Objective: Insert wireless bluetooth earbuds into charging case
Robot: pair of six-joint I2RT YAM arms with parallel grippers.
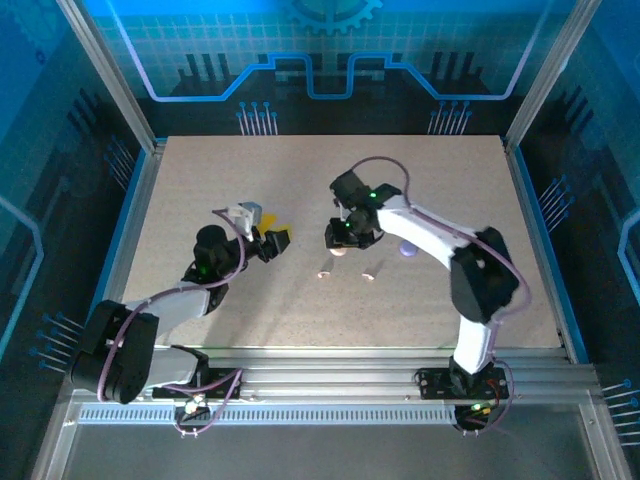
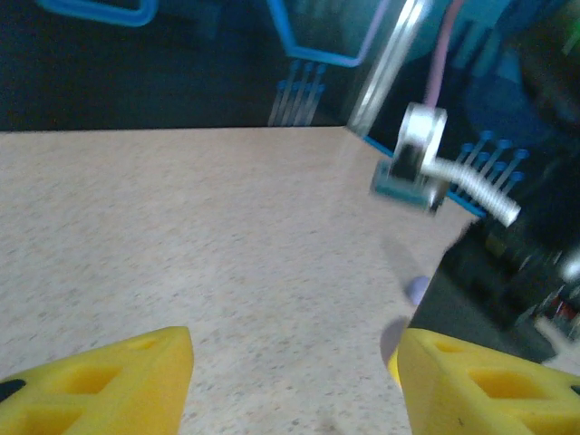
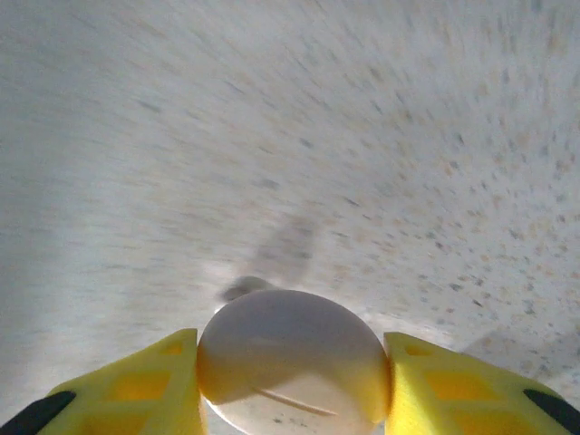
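Beige speckled tabletop (image 1: 200, 170) sits inside a blue-lit enclosure, with metal frame rails along its left, right and near edges. Its far half is an open stretch of bare surface running to the back wall.

At the left, the left arm reaches in from the near corner. The left gripper (image 1: 272, 238) is held left of the table's centre with its yellow fingers (image 2: 136, 381) apart, and only tabletop lies between them. It is well apart from the left rail.

Just right of it, across a narrow gap, the right gripper (image 1: 340, 240) points down at mid-table. Its fingers (image 3: 136, 390) are pressed against both sides of the pale pink case (image 3: 294, 358), a round coin-like disc. The disc is lifted off the surface.

Nearer the arms' bases, the left earbud (image 1: 324, 273) and the right earbud (image 1: 369, 272) lie loose on the table, apart from each other and just beside the clamped case.

Farther right, the lilac case (image 1: 407, 248) lies on the table below the right arm's white forearm, with open surface beyond it to the right rail.
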